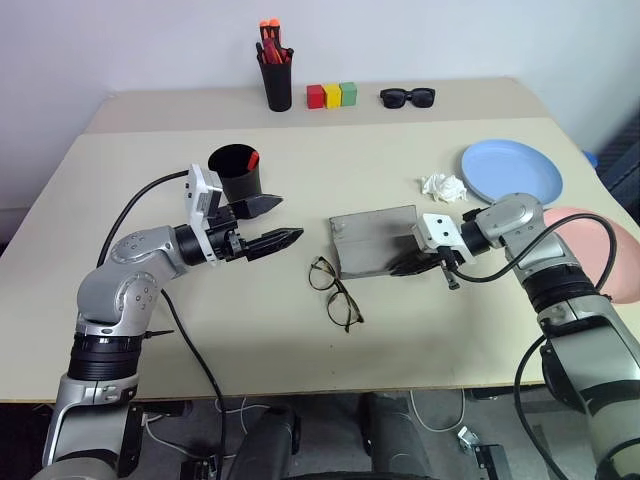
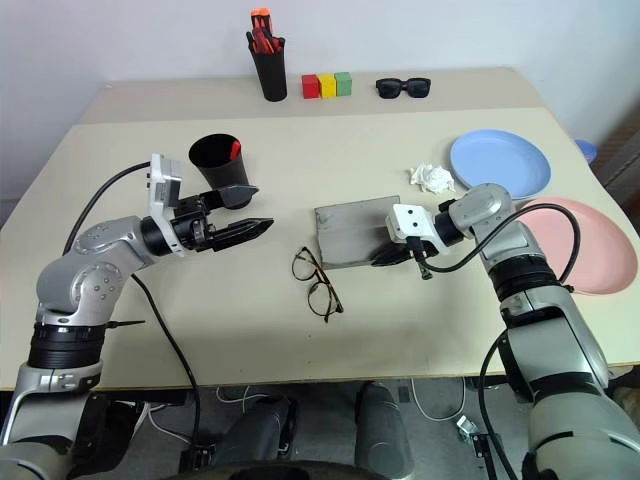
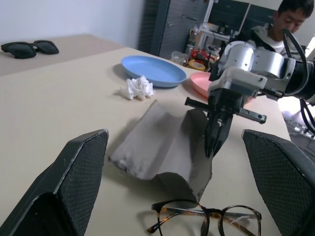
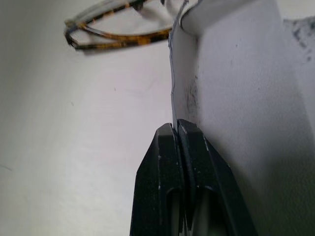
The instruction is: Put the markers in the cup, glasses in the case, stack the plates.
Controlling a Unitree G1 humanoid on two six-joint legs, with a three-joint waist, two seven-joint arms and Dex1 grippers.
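A: From the head camera, where are the thin dark wire-rimmed eyeglasses [image 1: 336, 291]?

B: Flat on the beige table [image 1: 250, 330], just in front of the grey rectangular hinged case [image 1: 372, 240], between the two arms. The left gripper [image 1: 275, 223] hovers near the wide black tapered plastic cup [image 1: 237, 172], fingers spread wide and holding nothing. The right gripper [image 1: 408, 265] has its fingers pressed together at the case's near edge.

A: Clamped on the flap?

B: I judge so. In the left wrist view the case's lid [image 3: 162, 142] stands half lifted, bowed like thin card, with the right gripper's tip at its edge.

A: And the right wrist view?

B: The fingertips [image 4: 179, 162] meet on the thin grey edge, with the mottled rims beyond.

A: How will the eyeglasses handle?

B: Light, springy and fragile, I'd guess; the lenses look slippery. Best taken at the bridge or a temple hinge, not a lens. The case seems light and may slide unless held
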